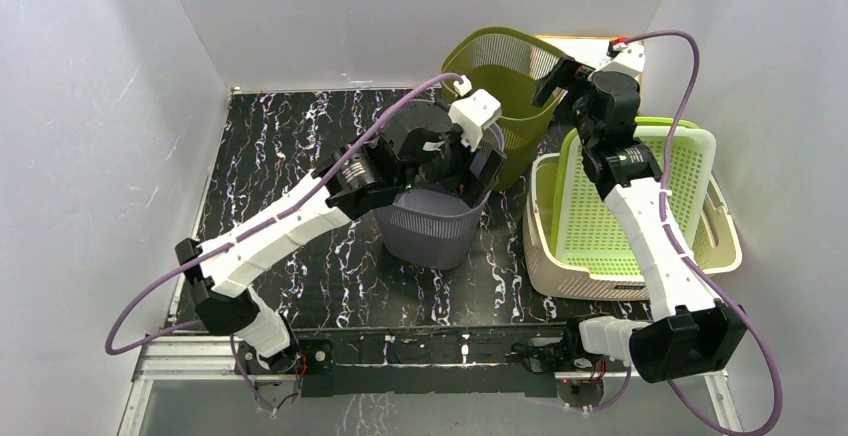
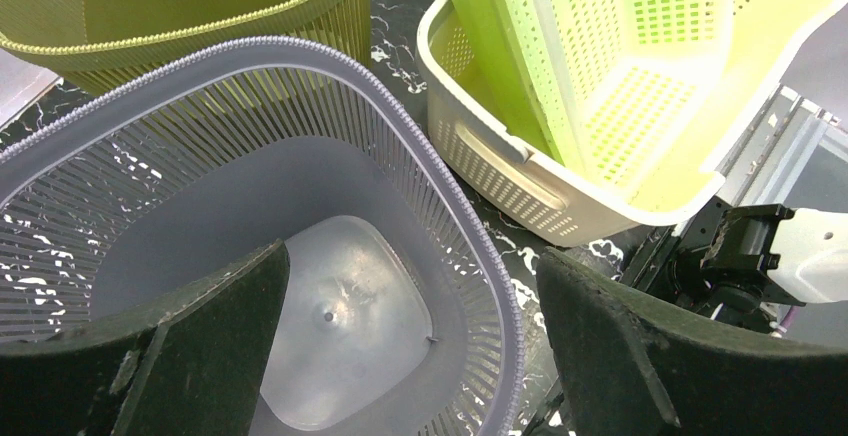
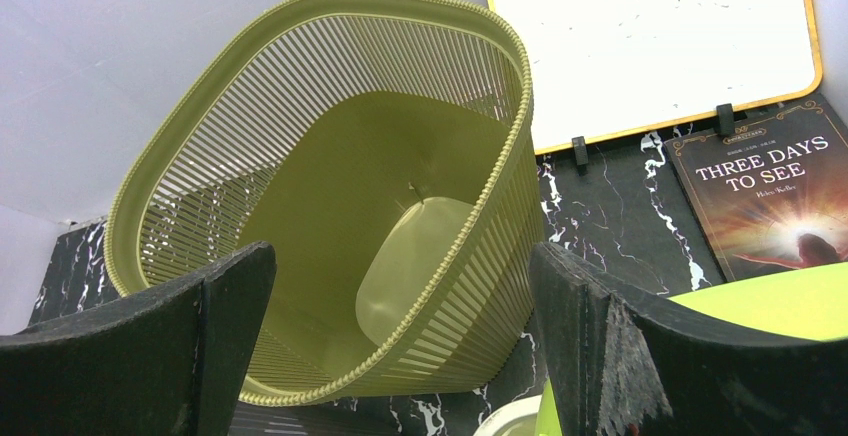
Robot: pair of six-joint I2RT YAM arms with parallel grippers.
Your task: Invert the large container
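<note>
Apparently this is the approach. The olive slatted basket (image 1: 492,64) stands upright at the tabletop's far edge, with the grey basket (image 1: 430,231) (probably the large container) mid-table. The right gripper (image 3: 400,256) gapes wide before the olive rim, holding nothing. The left gripper (image 2: 412,256), equally wide and empty, straddles the grey rim. Next: clamp a rim, then tip it over. A book (image 3: 765,196) reads "THREE DAYS TO SEE".

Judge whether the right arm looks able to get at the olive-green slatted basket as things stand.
Probably yes. The right pincer is open and faces the mouth of the olive-green slatted basket, with nothing between them. The lime perforated basket stands nearer the arm's base, not ahead of the pincer.
</note>
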